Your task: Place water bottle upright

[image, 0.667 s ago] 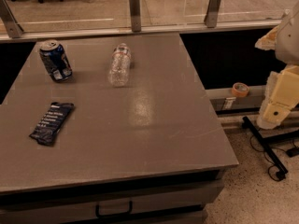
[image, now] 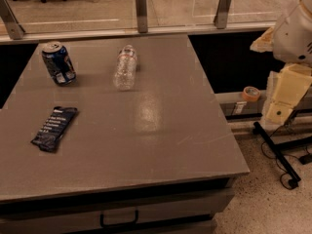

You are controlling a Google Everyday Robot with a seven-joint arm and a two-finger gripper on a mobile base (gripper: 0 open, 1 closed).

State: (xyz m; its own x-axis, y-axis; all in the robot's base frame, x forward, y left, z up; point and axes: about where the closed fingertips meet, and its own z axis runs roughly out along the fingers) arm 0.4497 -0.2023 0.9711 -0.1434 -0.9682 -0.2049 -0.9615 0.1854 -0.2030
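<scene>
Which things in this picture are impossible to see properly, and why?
Camera view: the gripper hangs right of the table; the arm above it is cut off by the picture's right edge.
The water bottle: label words too small to read.
The packet: white print too small to read.
The can: far side hidden by the can itself.

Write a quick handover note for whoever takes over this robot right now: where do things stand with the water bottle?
Gripper: off the table's right side, well away from the bottle and not touching it.
Water bottle: lying on its side on the far part of the table, cap toward the far edge, to the right of the upright blue soda can. A dark packet lies flat near the left edge.
Done: nothing yet.
Left: reach over, grasp the bottle, stand it upright, release.
</scene>
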